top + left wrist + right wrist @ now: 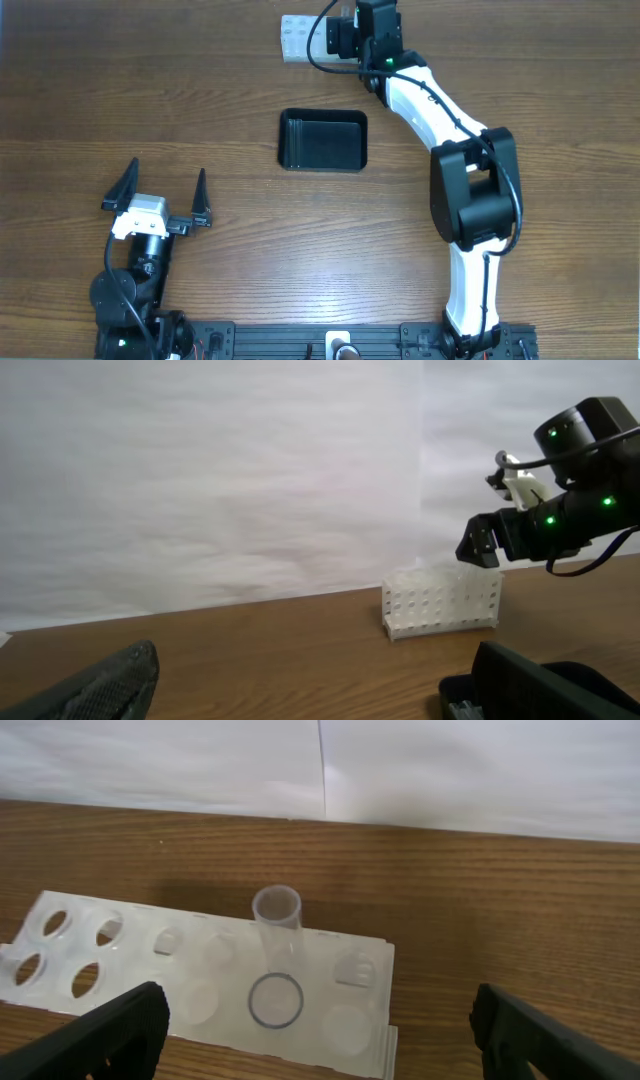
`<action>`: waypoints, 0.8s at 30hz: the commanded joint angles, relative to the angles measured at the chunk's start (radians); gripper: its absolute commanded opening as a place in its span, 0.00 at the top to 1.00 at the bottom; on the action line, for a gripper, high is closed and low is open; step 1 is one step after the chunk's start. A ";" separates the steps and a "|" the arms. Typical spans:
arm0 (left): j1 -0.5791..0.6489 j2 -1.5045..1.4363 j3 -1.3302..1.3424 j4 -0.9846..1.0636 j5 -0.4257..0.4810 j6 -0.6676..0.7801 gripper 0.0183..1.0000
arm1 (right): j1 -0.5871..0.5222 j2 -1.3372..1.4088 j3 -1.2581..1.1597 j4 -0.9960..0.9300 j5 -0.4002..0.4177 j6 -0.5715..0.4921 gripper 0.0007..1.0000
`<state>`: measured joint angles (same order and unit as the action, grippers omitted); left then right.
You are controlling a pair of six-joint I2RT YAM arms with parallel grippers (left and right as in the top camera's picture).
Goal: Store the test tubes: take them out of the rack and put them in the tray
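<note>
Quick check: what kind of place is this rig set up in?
Probably a lab-style test bench: a wooden tabletop, a plain white backdrop, plus a test tube rack and black tray.

The rack (300, 40) stands at the table's (150, 80) far edge with a test tube (277, 935) upright in it. The tray (323, 140) lies nearer, in front of the rack. The right gripper (338, 40) hangs over the rack, and the left gripper (167, 172) is well apart at the near left.

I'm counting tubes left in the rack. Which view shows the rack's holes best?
The right wrist view: it looks down on the rack, showing its holes and one upright clear tube. The top view shows the rack small, its holes hard to tell. The left wrist view shows its perforated side.
</note>
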<state>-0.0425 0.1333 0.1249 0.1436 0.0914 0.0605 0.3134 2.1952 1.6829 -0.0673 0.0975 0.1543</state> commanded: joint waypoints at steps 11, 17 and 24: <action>0.007 -0.009 -0.006 0.003 0.011 0.011 0.00 | 0.027 0.034 0.026 0.031 0.036 -0.022 0.10; 0.007 -0.009 -0.006 0.003 0.011 0.011 0.00 | 0.032 0.036 0.026 0.029 0.056 -0.021 0.18; 0.007 -0.009 -0.006 0.003 0.011 0.011 0.00 | 0.032 0.049 0.026 0.029 0.058 -0.021 0.27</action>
<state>-0.0425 0.1333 0.1249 0.1436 0.0914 0.0605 0.3412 2.2211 1.6833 -0.0429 0.1364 0.1322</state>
